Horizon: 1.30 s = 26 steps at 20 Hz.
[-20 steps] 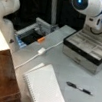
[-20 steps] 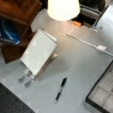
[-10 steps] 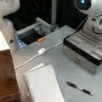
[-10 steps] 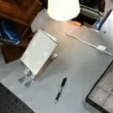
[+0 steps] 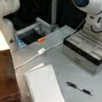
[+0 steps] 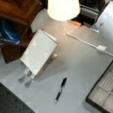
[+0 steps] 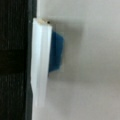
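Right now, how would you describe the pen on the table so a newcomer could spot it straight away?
Start at the grey tabletop and find the black-rimmed compartment box and the white spiral notebook. Between them, alone on bare table, lies the slim black pen, also seen in a front view. It is the only thin dark stick there; the white cable is pale and long.
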Available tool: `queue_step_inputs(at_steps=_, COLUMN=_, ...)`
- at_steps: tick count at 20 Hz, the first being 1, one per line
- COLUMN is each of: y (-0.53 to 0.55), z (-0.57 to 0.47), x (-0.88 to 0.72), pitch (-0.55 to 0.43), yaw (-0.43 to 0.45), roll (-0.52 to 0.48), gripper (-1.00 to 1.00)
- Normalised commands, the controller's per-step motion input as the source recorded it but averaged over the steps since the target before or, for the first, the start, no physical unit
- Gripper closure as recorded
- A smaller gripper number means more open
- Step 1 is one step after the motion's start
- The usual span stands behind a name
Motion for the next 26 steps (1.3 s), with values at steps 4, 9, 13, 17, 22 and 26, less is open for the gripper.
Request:
queue_step_inputs(at_steps=4, y=-0.62, z=0.12, x=-0.08, pitch=0.167, yaw=0.143, roll=-0.373, gripper=-1.0)
queue_step_inputs(at_steps=9, y=-0.53, z=0.19, x=-0.02, pitch=0.216, yaw=0.181, roll=-0.365, gripper=-1.0)
queue_step_inputs(at_steps=13, y=-0.5, z=0.24, x=0.06, pitch=0.218, yaw=0.173, roll=-0.379, gripper=-1.0)
queue_step_inputs(at_steps=17, y=-0.5, z=0.2, x=0.11, pitch=0.192, yaw=0.154, roll=-0.475, gripper=-1.0)
queue_step_inputs(at_steps=22, y=-0.43, z=0.11, x=0.12, pitch=0.181, yaw=0.121, roll=-0.624, gripper=-1.0)
queue_step_inputs(at_steps=26, y=-0.25, z=0.09, x=0.08, pitch=0.145, yaw=0.087, roll=-0.614, gripper=-1.0)
